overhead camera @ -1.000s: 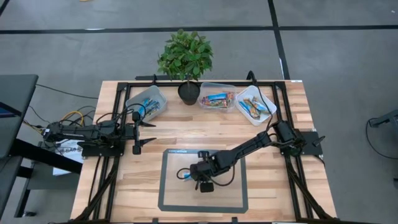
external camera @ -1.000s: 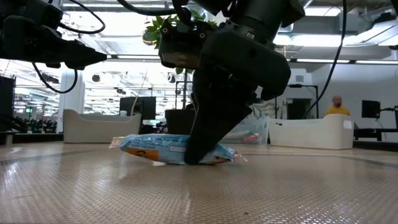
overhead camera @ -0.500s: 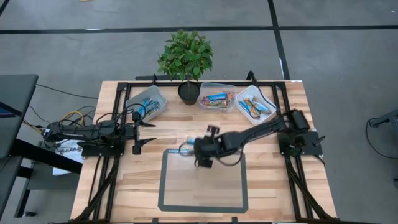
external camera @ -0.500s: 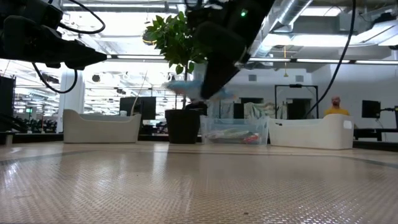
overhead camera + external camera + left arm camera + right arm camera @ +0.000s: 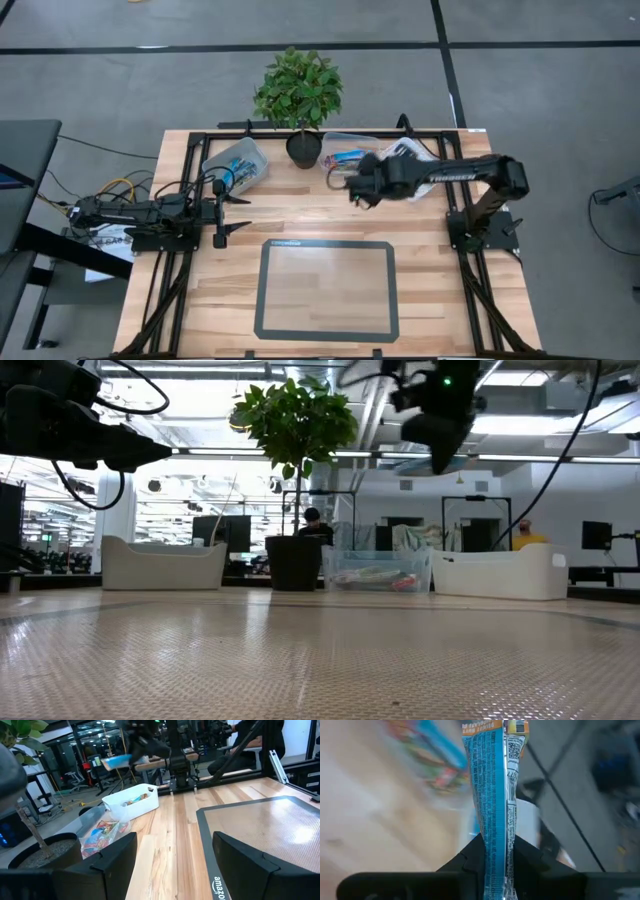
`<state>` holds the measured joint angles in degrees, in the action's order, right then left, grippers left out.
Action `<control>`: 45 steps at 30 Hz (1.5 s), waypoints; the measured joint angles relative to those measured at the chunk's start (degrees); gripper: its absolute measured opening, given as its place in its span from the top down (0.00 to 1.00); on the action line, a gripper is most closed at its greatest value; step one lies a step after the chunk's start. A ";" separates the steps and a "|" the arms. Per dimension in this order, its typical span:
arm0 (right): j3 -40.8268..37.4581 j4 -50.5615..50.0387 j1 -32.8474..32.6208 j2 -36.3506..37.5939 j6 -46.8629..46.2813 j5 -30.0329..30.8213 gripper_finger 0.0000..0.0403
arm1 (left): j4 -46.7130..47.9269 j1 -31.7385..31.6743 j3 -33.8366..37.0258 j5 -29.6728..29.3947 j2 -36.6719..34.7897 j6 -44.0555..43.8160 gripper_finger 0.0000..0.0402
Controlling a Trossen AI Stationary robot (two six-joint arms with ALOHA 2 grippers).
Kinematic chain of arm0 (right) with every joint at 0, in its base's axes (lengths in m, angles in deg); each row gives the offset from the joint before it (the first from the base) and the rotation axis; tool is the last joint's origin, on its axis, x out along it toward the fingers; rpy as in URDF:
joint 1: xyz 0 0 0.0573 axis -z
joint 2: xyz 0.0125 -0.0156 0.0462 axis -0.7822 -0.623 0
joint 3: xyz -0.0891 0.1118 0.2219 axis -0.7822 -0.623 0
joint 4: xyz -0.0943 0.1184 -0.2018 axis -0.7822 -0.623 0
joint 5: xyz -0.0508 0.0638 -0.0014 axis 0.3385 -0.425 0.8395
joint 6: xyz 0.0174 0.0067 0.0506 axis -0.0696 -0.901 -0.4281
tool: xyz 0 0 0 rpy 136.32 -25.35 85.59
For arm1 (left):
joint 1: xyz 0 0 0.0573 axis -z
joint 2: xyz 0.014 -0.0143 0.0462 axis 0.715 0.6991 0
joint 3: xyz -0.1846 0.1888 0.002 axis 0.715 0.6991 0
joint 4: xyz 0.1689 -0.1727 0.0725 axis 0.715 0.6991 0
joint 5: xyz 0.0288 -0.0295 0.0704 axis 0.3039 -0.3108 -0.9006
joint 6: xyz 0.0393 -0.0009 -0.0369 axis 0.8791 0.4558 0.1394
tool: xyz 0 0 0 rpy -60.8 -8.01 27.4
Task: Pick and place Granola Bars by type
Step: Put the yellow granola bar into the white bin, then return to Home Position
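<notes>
My right gripper (image 5: 350, 187) is shut on a bright blue granola bar (image 5: 492, 790), high above the table beside the middle clear bin (image 5: 350, 160). That bin holds multicoloured bars. The bar also shows in the left wrist view (image 5: 117, 760). The left bin (image 5: 238, 165) holds blue bars. The right bin (image 5: 410, 170) holds tan-orange and blue bars. My left gripper (image 5: 236, 214) is open and empty above the table's left side. My right gripper pinches the blue bar between its two fingers (image 5: 470, 860) near its middle (image 5: 492, 845). The rest of the bar sticks out on both sides of the fingers. The bar is lifted clear of the table and bins.
A potted plant (image 5: 298, 95) stands at the far edge between the left and middle bins. A dark-framed mat (image 5: 325, 290) lies at the table's near middle. A black frame rail runs along the far edge and both sides.
My right gripper has lifted the blue bar off the mat, risen and swung toward the far edge and to the right, ending beside the middle bin. The bar has stayed in its shut fingers, clear of the table.
</notes>
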<state>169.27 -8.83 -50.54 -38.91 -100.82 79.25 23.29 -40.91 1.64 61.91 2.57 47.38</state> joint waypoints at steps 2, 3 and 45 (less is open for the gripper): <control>0.00 -3.70 2.61 0.83 -2.00 1.51 0.84 | 0.00 0.00 0.00 0.01 0.00 0.00 0.37; 0.00 -5.39 3.86 1.05 -2.49 1.98 0.84 | 0.00 0.00 0.00 0.01 -0.02 -0.01 0.37; -37.62 31.23 16.36 22.53 10.57 -1.70 0.38 | 0.00 -0.02 0.00 0.01 0.00 -0.01 0.37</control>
<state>131.66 22.40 -34.18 -16.38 -90.25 77.55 23.29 -40.93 1.64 61.91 2.57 47.37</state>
